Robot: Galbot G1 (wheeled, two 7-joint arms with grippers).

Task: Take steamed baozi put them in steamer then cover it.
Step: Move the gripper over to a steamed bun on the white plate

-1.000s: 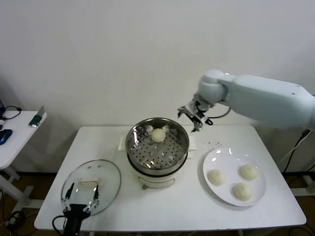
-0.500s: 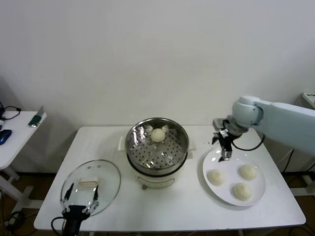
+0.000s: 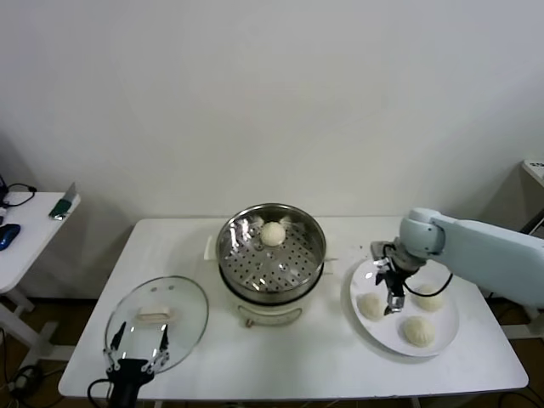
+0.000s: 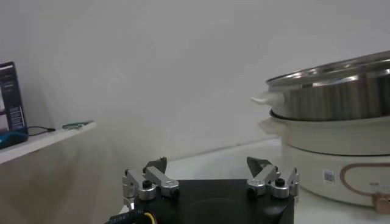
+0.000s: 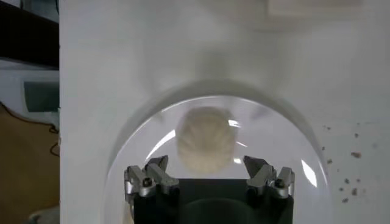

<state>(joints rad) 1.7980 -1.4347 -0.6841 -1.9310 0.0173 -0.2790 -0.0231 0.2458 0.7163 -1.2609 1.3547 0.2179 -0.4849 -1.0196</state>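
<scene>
One baozi lies at the back of the steel steamer on its white pot base. Three more baozi lie on a white plate to the right. My right gripper is open and low over the plate, at the leftmost baozi, which shows just ahead of its fingers in the right wrist view. The glass cover with its cream handle lies flat at the front left. My left gripper is open, parked at the cover's near edge.
The steamer's side and pot base show at the right of the left wrist view. A side table with small devices stands to the far left. The plate sits close to the table's right edge.
My right arm has swung from behind the steamer to the right and down, and its gripper now hangs low over the plate at the leftmost baozi. The left arm has stayed put.
</scene>
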